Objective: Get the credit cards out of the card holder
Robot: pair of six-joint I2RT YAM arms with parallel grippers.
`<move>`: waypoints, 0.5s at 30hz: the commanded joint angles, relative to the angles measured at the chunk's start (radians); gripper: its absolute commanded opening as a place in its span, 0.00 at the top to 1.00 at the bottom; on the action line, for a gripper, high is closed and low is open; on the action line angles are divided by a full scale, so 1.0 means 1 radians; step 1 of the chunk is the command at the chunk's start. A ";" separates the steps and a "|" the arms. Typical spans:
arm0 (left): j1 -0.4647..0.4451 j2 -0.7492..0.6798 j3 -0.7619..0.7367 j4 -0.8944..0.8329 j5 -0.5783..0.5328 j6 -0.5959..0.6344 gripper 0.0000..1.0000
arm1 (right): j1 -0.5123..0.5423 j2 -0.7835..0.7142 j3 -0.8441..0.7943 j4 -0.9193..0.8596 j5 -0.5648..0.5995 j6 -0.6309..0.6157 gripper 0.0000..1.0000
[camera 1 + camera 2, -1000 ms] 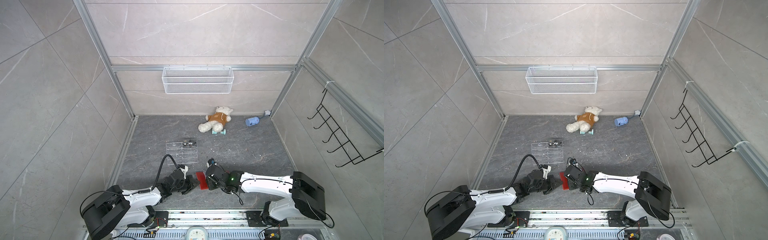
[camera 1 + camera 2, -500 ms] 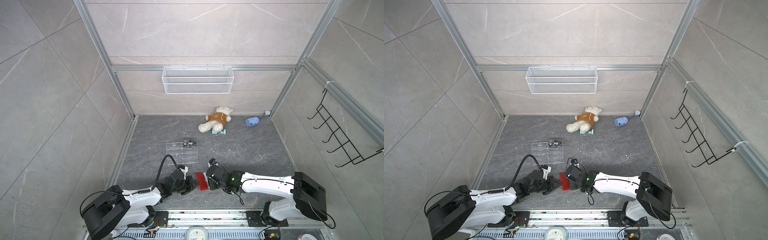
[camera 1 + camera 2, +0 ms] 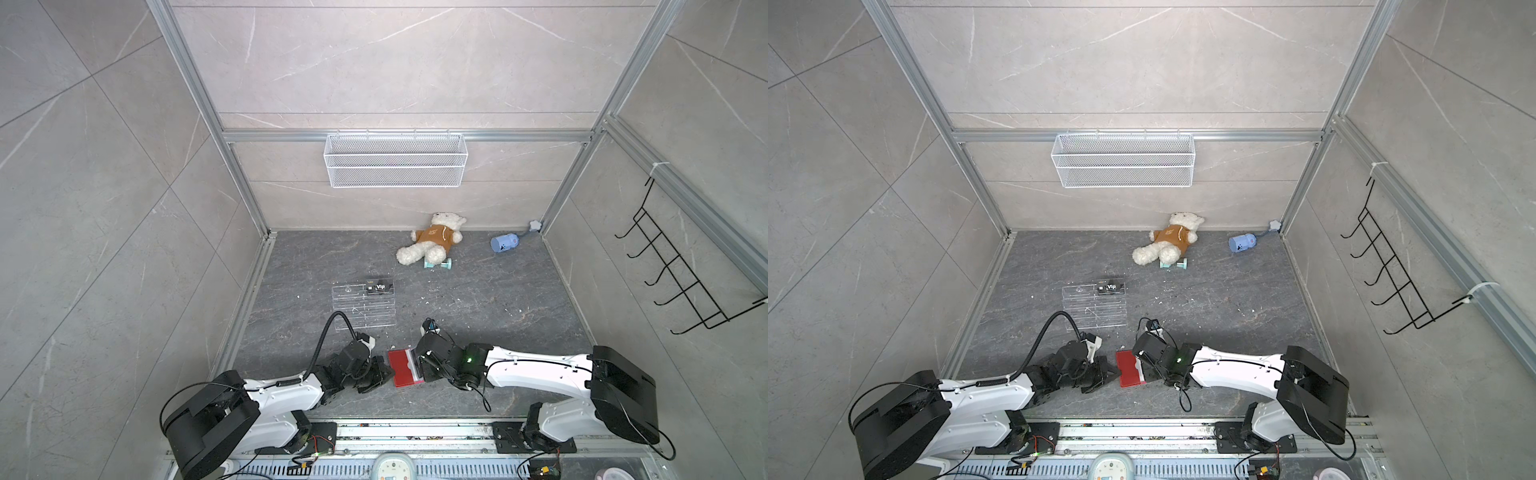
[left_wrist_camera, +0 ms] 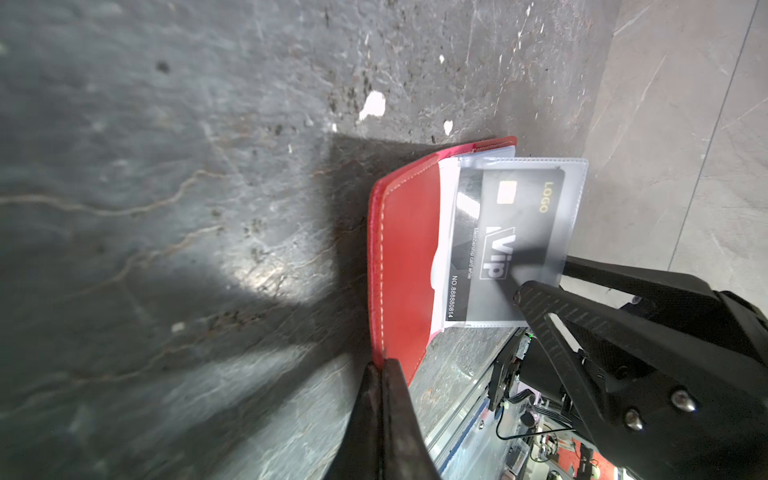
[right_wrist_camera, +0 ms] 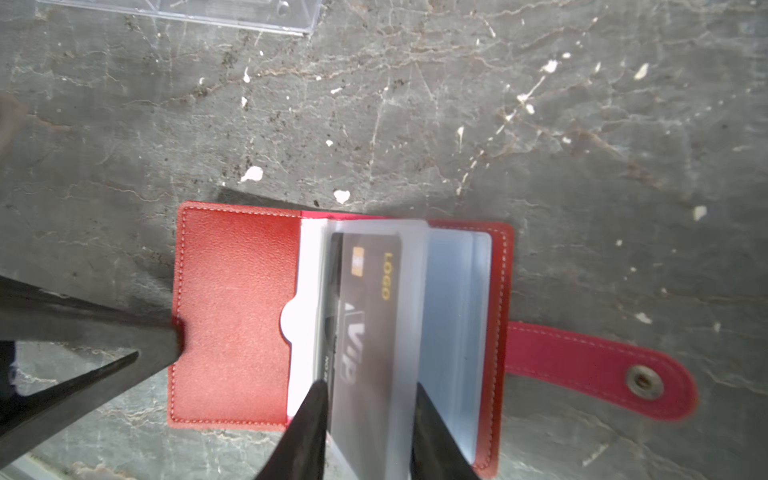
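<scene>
The card holder [image 3: 401, 368] [image 3: 1128, 370] is a red wallet lying open on the floor between the arms. My left gripper [image 4: 382, 368] [image 3: 387, 371] is shut on the outer edge of its red cover [image 5: 232, 299]. A clear sleeve stands raised from the holder with a dark "Vip" credit card [image 5: 370, 299] [image 4: 511, 232] inside. My right gripper [image 5: 370, 390] [image 3: 419, 365] straddles that sleeve, one finger on each face, with a gap between the jaws. The red snap tab [image 5: 598, 365] lies flat on the far side. Another Vip card [image 3: 379, 287] [image 3: 1111, 287] rests on the acrylic rack.
A clear acrylic tiered rack [image 3: 363, 305] stands just behind the left arm. A teddy bear [image 3: 432, 243], a teal dumbbell [image 3: 438, 263] and a blue object [image 3: 504, 243] lie by the back wall. A wire basket [image 3: 395, 162] hangs above them, and black hooks [image 3: 681, 274] hang on the right wall.
The right gripper's jaws have drawn a little closer round the raised sleeve. The left gripper and the holder have moved slightly toward the front.
</scene>
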 commanded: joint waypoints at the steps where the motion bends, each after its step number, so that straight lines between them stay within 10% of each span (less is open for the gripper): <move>1: -0.008 -0.009 0.045 -0.061 -0.005 0.061 1.00 | -0.004 -0.019 -0.014 -0.022 0.021 0.020 0.66; 15: -0.007 0.030 0.092 -0.150 -0.022 0.117 1.00 | -0.012 -0.036 -0.049 -0.018 0.015 0.045 0.66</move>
